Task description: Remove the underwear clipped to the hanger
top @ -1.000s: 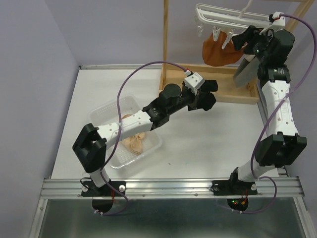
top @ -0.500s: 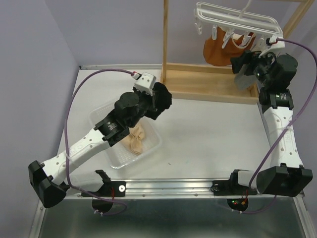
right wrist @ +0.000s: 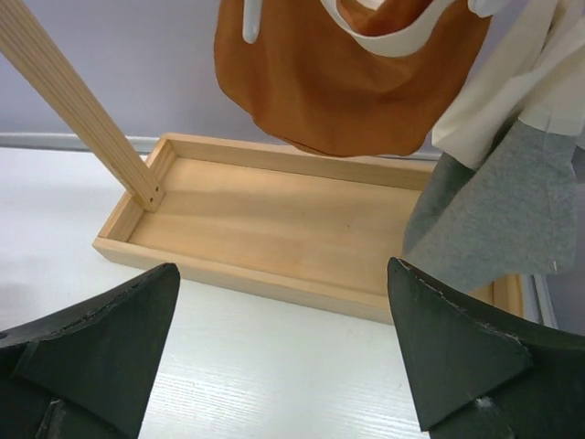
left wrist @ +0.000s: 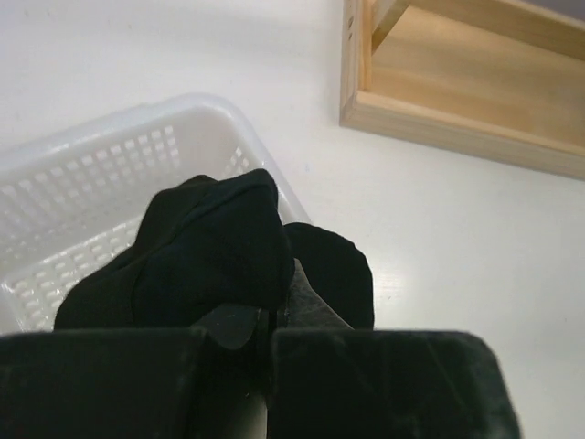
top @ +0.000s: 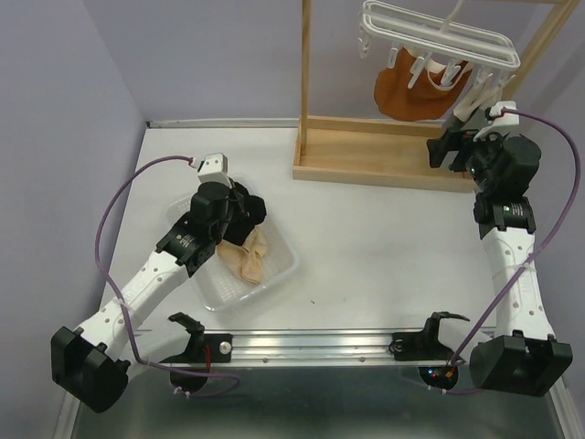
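Swung back over the basket (left wrist: 183, 105), my left claw (left wrist: 274, 315) pinches black underwear (left wrist: 210, 238), a grip its wrist view shows; my right claw (right wrist: 281, 270) hangs spread before grey underwear (right wrist: 498, 219).

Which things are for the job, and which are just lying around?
For the job: white plastic drying hanger, rust-orange cloth underwear, grey cloth underwear, black cloth underwear in left pincer, cream-beige cloth underwear, white plastic basket.
Just there: tall wooden stand, white table.

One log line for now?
left gripper: shut on black cloth underwear, over white plastic basket | right gripper: open, facing rust-orange cloth underwear
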`<state>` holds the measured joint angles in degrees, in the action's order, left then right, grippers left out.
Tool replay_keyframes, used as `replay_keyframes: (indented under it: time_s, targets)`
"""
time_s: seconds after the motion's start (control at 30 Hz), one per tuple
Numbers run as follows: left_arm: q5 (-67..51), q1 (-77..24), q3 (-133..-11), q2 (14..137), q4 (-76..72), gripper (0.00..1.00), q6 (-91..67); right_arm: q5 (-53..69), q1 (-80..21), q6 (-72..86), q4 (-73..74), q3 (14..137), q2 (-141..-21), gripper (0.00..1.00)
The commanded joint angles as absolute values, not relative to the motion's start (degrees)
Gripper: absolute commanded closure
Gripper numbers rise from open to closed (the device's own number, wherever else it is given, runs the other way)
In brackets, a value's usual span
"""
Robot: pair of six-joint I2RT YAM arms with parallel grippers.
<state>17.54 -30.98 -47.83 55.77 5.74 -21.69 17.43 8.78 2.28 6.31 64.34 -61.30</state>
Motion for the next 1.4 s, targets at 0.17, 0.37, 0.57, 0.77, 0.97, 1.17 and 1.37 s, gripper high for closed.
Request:
replay_keyframes:
  time_s: [0.17, 0.37, 0.57, 0.77, 0.97, 1.17, 1.37]
  targets:
    - [18.98, -28.65, -46.23, 53.53, 8.08, 0.42, -29.62, 16.87, 13.53, 4.92, 8.26, 61.35, -58.19, 0.00]
    - [16.71, -28.74, -49.57, 46.42, 8.96, 0.01, -26.11, 19.94, 15.73, 5.89, 10.54, 62.58, -58.36, 0.00]
    - [14.15, -28.74, -49.75, 39.65, 8.44, 0.01, -22.50, 24.52, 20.38, 10.98, 10.46, 65.21, -61.34, 0.00]
    - [12.31, -28.74, -47.55, 33.40, 4.49, 0.01, -20.66, 31.63, 26.97, 13.62, 8.70, 68.81, -65.30, 0.00]
    - [10.99, -28.74, -45.27, 31.64, 1.06, 0.01, -19.07, 36.30, 31.73, 13.63, 6.51, 72.16, -70.58, 0.00]
    - [8.18, -28.74, -42.46, 31.73, -4.38, 0.01, -18.54, 41.74, 31.73, 8.18, -1.12, 73.47, -75.84, 0.00]
    - [5.72, -28.74, -42.01, 34.27, -8.34, 0.01, -18.89, 42.02, 31.73, 4.48, -3.51, 79.88, -85.24, 0.00]
